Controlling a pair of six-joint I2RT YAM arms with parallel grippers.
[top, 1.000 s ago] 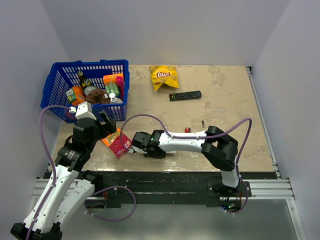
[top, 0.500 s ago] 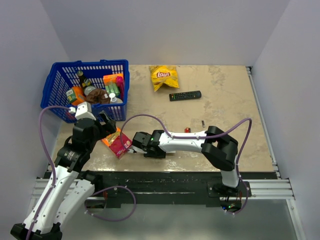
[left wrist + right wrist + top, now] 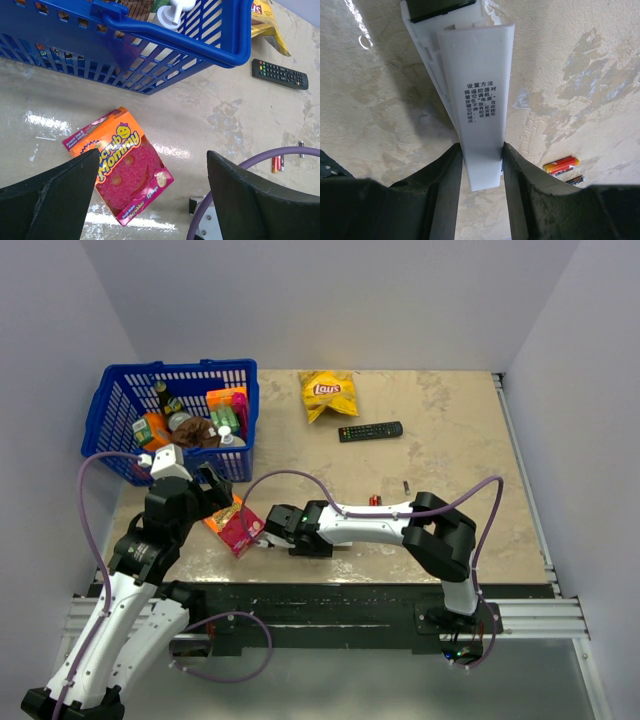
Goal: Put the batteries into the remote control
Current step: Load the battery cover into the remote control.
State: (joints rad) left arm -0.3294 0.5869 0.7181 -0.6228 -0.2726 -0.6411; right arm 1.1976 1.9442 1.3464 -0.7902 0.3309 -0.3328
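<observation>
Beige table point(image 3: 450, 440), by front edge: right gripper point(image 3: 481, 150) clamped on remote control point(image 3: 480, 75). Left gripper point(image 3: 152, 155) wide open above sponge pack point(image 3: 125, 170).

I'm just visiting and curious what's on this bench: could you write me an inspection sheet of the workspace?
Surface: mottled beige tabletop, glossy patches.
Job's things: slim white stick remote, partly covered by its white back strip; small red-orange batteries loose beside it.
Clutter: blue plastic basket of groceries, yellow chip bag, black button remote, pink-and-orange sponge pack.
Grippers: right gripper closed on the strip; left gripper open, empty, above the sponge pack.
Cables: purple cable loops by both arms.
Surroundings: plain pale walls.
</observation>
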